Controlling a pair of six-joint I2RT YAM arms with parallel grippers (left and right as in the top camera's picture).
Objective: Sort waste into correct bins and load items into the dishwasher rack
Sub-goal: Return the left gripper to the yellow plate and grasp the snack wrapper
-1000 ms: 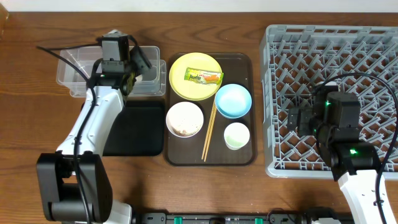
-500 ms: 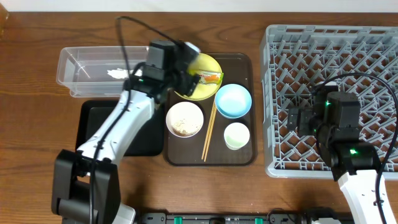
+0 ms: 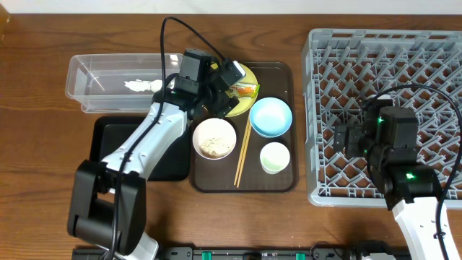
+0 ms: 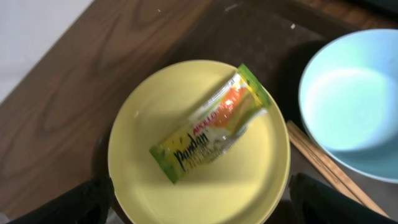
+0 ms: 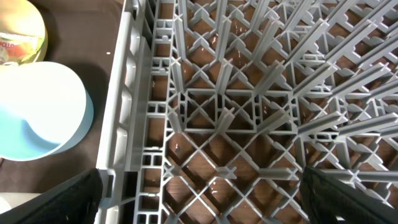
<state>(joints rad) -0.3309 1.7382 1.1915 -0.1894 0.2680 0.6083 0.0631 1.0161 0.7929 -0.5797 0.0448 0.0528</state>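
My left gripper [image 3: 232,92] [image 4: 199,208] is open and empty, just above the yellow plate [image 3: 250,74] [image 4: 193,186]. The green-white-orange wrapper [image 3: 246,90] [image 4: 208,127] lies on the plate between the spread fingers. A white scrap [image 3: 142,85] lies in the clear tub [image 3: 108,68]. The black tray [image 3: 170,155] sits in front of the tub. The light blue bowl [image 3: 271,116] [image 4: 354,106] [image 5: 34,112], the white bowl with rice [image 3: 214,139], the white cup [image 3: 275,157] and the chopsticks [image 3: 242,155] [image 4: 323,165] rest on the serving tray. My right gripper [image 3: 341,136] [image 5: 202,199] is open and empty over the grey rack [image 3: 404,58] [image 5: 249,93].
The dark brown serving tray [image 3: 283,72] holds the dishes between the bins and the rack. The left arm's cable arcs over the tub's right end. The rack's left wall [image 5: 124,124] stands next to the blue bowl.
My left arm has swung right from over the clear tub to over the yellow plate. The white scrap now shows in the tub. The right arm has not moved.
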